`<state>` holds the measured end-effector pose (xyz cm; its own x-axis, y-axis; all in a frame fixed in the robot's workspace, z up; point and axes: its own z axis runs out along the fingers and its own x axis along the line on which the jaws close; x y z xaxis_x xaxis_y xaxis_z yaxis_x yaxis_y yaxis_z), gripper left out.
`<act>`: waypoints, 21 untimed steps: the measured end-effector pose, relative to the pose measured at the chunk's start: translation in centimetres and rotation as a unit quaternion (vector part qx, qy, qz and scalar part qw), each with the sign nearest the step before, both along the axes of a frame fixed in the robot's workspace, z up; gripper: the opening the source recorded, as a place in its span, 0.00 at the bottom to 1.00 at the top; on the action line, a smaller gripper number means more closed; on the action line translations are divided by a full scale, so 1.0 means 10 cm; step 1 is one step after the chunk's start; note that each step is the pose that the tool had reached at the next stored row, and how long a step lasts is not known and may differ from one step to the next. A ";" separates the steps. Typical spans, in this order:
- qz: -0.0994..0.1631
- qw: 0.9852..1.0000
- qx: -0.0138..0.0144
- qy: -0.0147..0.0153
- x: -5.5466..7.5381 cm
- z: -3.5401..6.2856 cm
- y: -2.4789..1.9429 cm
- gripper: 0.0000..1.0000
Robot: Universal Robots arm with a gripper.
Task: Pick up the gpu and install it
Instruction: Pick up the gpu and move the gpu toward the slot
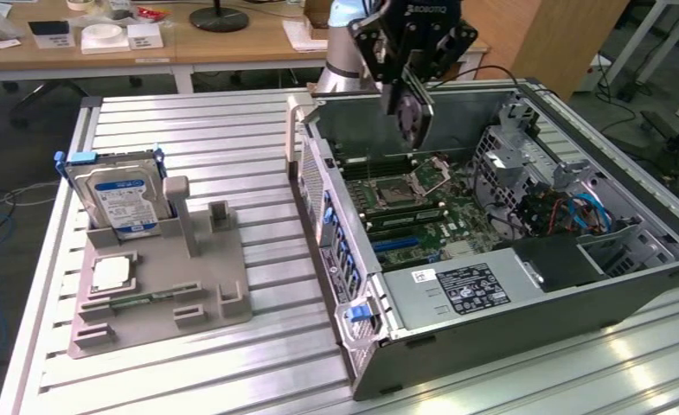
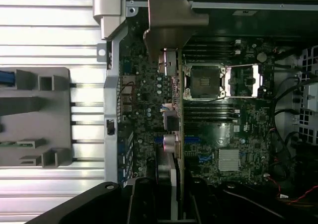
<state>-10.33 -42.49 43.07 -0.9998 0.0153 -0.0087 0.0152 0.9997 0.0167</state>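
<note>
Grey plastic holder [image 1: 160, 294] with the blue-label hard drive [image 1: 118, 201] sits well off to the exterior view's left of the jaws; the open PC case [image 1: 524, 294] is next. Over it the gripper [image 1: 413, 88] has its jaws clamped on the gpu [image 1: 415, 125]; the card hangs just below them, above the motherboard [image 1: 432, 220], not seated; its silver bracket [image 2: 171, 15] is at the end away from the jaws.

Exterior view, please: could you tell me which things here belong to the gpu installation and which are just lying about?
Part of the job:
- gpu, held on edge by the gripper
- open computer case beneath it
- motherboard inside the case

Just lying about:
- hard drive, standing in the grey holder
- memory stick, lying in the same holder
</note>
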 end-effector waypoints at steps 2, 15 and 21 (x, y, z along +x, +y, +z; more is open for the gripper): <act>0.000 1.000 0.000 0.000 0.09 -0.001 0.000 0.28; 0.000 1.000 0.000 0.000 0.68 -0.008 0.003 0.28; 0.000 1.000 0.000 0.000 0.95 -0.014 0.006 0.28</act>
<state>-0.79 -42.43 42.93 -0.9999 0.0145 -0.0087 0.0144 0.9998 0.0167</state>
